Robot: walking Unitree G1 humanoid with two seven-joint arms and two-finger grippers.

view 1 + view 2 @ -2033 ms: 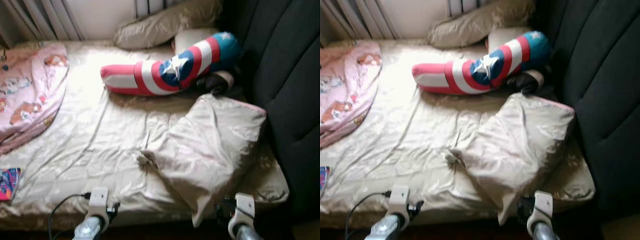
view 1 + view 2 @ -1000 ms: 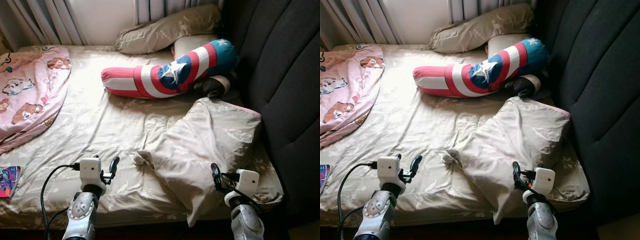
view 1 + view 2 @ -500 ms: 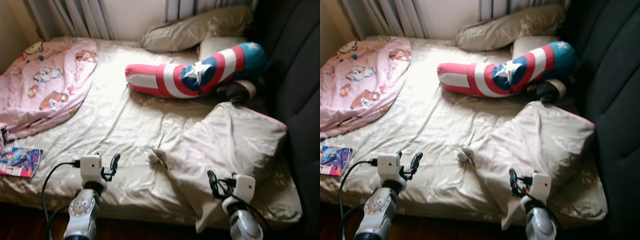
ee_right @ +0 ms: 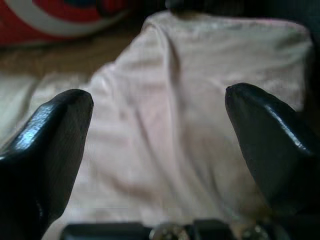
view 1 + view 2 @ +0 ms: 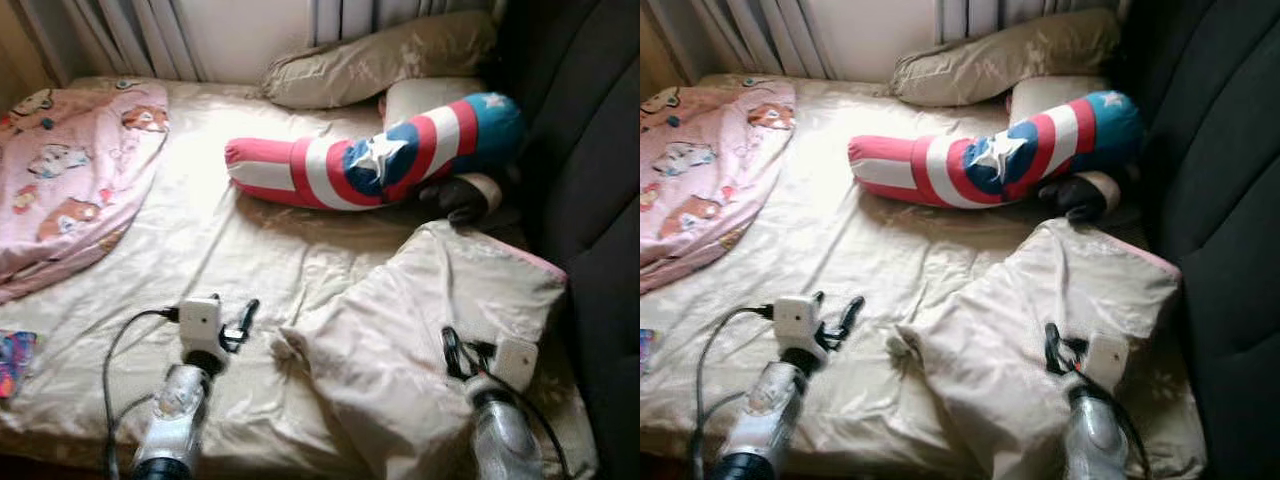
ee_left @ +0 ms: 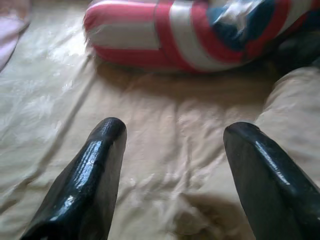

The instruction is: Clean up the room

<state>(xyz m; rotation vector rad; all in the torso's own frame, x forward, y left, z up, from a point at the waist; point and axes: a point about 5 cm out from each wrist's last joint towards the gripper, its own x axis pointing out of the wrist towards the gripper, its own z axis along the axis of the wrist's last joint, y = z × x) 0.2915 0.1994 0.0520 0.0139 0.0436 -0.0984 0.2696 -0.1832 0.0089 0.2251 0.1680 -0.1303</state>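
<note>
The tidying looks barely begun, judging by how things lie: nothing on the bed [image 5: 200, 250] is yet in hand or straightened. The right pincer [image 4: 159, 125] hangs released, its two fingers spread wide, directly over the loose cream pillow [image 5: 440, 330] that lies skewed across the bed's near corner, and I judge this pillow to be the first thing to be dealt with; it is well above the fabric, not touching it. The left pincer [image 6: 172, 150] is likewise released, fingers apart, poised over bare sheet, with the pillow's crumpled corner just beside it toward the right pincer. Ahead of both pincers, well apart from them, lies a long bolster [image 5: 370, 155] striped red, white and blue with a white star, and beyond it two more pillows, a tan pillow [image 5: 380, 55] and a pale pillow [image 5: 425, 95], against the curtains [image 5: 130, 35]. A dark rounded thing [image 5: 455, 195] sits tucked between the bolster and the cream pillow; what it is cannot be made out. Far out past the left pincer's outer side a pink blanket [image 5: 70, 180] printed with cartoon animals lies rumpled, and a colourful booklet [image 5: 15, 360] sits at the bed's near edge. All of these seem still to need sorting. No writing or brand can be read anywhere; the booklet's cover is too small and blurred, and the bolster bears only its star.
</note>
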